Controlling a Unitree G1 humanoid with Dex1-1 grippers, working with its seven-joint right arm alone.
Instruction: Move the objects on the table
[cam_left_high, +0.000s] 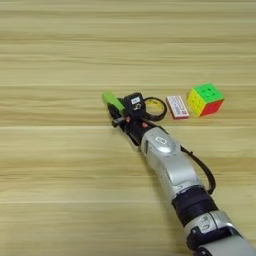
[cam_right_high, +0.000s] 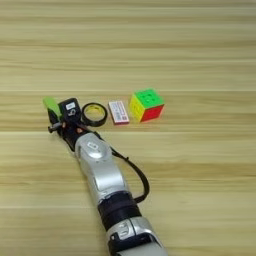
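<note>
Right gripper (cam_left_high: 121, 111) reaches in from lower right on the silver forearm (cam_left_high: 170, 165), at the bright green bar (cam_left_high: 113, 100); finger spread unreadable, cannot tell if the bar is held. Just right: black-yellow tape ring (cam_left_high: 155, 108), then white-red flat box (cam_left_high: 177, 107), then multicoloured puzzle cube (cam_left_high: 205, 99), in a row on the table (cam_left_high: 60, 190).

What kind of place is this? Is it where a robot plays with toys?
Probably a robot test table, though only the wooden table shows. A silver robot arm reaches over a neat row of small things: a green bar, a tape ring, a flat box and a puzzle cube.
</note>
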